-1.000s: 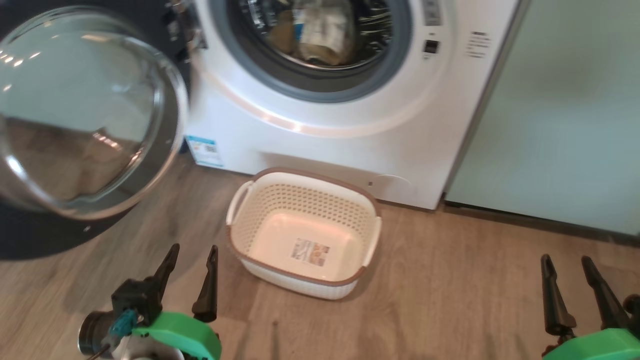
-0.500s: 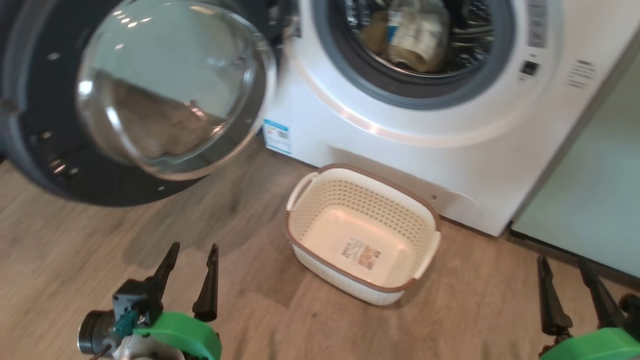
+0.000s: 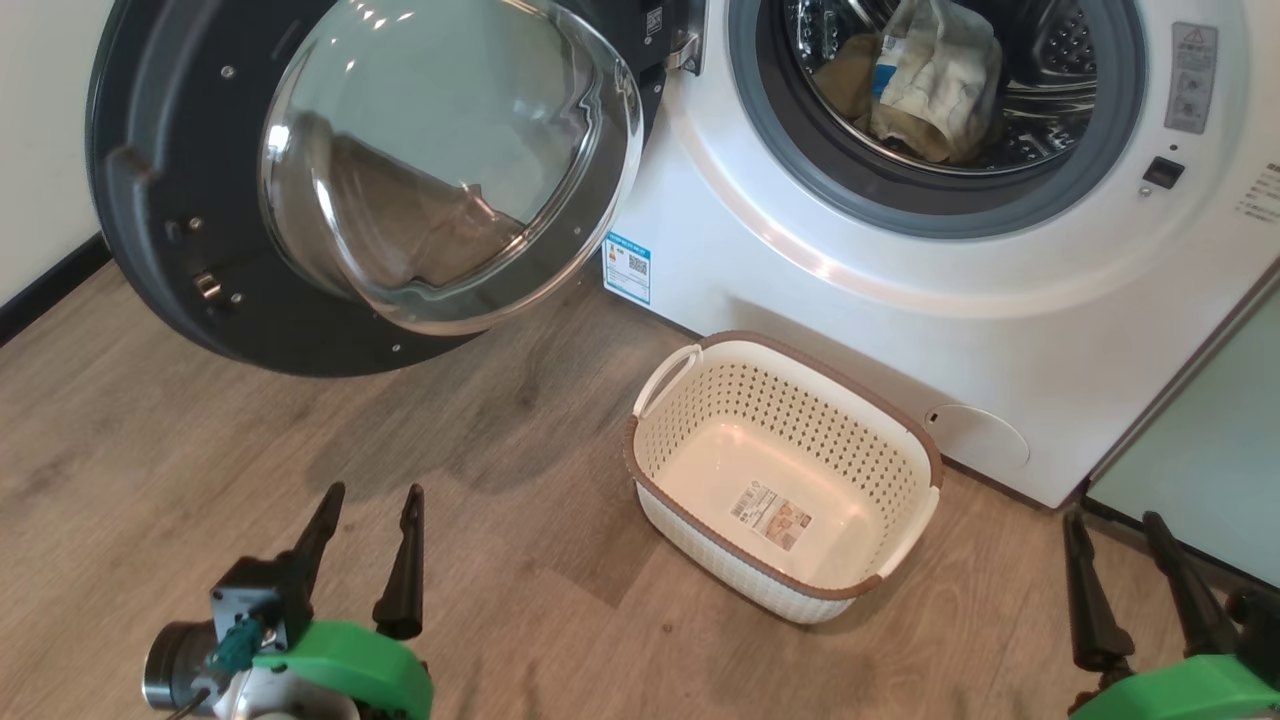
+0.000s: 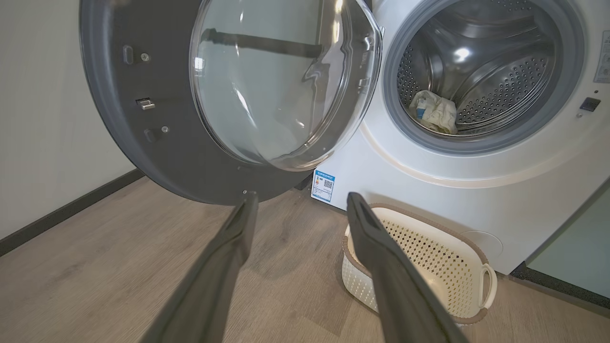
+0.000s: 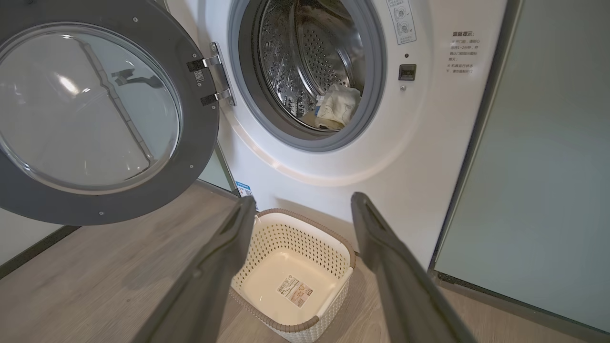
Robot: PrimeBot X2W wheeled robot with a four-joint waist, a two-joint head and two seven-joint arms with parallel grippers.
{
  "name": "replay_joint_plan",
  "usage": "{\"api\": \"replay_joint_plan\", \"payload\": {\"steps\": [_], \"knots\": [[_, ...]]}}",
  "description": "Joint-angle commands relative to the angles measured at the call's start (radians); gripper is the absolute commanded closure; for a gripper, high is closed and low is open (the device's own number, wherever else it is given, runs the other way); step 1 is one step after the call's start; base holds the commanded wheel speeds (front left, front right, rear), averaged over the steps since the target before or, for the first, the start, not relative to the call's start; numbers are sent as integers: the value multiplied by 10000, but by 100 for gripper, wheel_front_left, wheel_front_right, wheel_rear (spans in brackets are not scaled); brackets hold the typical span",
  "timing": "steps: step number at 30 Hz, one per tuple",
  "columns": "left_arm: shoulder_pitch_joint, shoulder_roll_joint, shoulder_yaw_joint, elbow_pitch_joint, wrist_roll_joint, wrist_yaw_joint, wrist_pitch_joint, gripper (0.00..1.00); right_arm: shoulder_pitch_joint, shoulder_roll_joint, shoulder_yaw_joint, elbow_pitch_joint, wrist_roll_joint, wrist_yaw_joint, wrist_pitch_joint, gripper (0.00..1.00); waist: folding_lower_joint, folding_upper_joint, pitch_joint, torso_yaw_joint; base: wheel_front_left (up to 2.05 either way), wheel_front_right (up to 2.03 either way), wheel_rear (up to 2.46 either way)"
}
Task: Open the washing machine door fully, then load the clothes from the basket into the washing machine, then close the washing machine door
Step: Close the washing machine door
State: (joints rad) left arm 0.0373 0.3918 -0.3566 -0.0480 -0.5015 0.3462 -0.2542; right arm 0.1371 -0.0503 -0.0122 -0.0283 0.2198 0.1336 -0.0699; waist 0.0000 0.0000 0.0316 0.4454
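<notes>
The washing machine door stands swung wide open to the left, its glass bowl bulging toward me. In the steel drum of the white washing machine lie the pale clothes, also visible as clothes and clothes in the wrist views. The cream basket sits on the floor before the machine with nothing in it. My left gripper is open at the lower left, apart from the door. My right gripper is open at the lower right, beside the basket. Both grippers hold nothing.
A pale green cabinet panel adjoins the machine on the right. A light wall with dark skirting runs at the left, behind the door. Wooden floor lies between my grippers and the door. A blue sticker marks the machine's lower front.
The head camera has swung, so machine, door and basket now sit further right and more of the door shows. Both grippers stay open in the same spots.
</notes>
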Motion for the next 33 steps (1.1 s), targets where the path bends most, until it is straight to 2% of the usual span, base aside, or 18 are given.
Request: {"api": "replay_joint_plan", "payload": {"steps": [1, 11, 12, 13, 14, 15, 21, 23, 26, 27, 33], "knots": [[-411, 156, 484, -303, 98, 4, -68, 0, -490, -192, 235, -280, 42, -29, -18, 0, 0, 0, -3, -10, 0, 0, 0], [-429, 108, 564, -392, 121, -33, -72, 0, -491, -181, 274, -233, 70, -29, -46, 0, 0, 0, 30, -126, 0, 0, 0], [-438, 99, 584, -407, 119, -48, -72, 6, -494, -184, 267, -239, 69, -29, -47, 0, 0, 0, 35, -132, 0, 0, 0], [-445, 84, 601, -431, 116, -69, -73, 58, -496, -192, 257, -247, 66, -29, -47, 0, 0, 0, 42, -136, 0, 0, 0], [-446, 65, 623, -457, 113, -87, -73, 92, -497, -199, 244, -257, 64, -29, -46, 0, 0, 0, 54, -136, 0, 0, 0], [-447, 49, 644, -481, 124, -103, -73, 100, -499, -206, 231, -269, 58, -29, -46, 0, 0, 0, 64, -135, 0, 0, 0], [-408, -81, 811, -597, 131, -262, -74, 100, -497, -238, 158, -340, 45, -29, -22, 0, 0, 0, 132, -100, 0, 0, 0], [-467, -241, 1002, -838, 22, -458, -75, 100, -501, -247, 114, -380, 43, -29, -6, 0, 0, 0, 177, -40, 0, 0, 0], [-601, -678, 1571, -1494, -466, -972, -75, 100, -464, -254, 11, -445, 26, -29, 21, 0, 0, 0, 223, 106, 0, 0, 0], [-601, -678, 1571, -1494, -466, -972, -75, 100, -464, -254, 11, -445, 26, -29, 21, 0, 0, 0, 223, 106, 0, 0, 0], [-1003, -1277, 3089, -3052, -1678, -2375, -75, 100, -415, -284, -53, -577, -26, -29, 150, 0, 0, 0, 254, 406, 0, 0, 0]]}}
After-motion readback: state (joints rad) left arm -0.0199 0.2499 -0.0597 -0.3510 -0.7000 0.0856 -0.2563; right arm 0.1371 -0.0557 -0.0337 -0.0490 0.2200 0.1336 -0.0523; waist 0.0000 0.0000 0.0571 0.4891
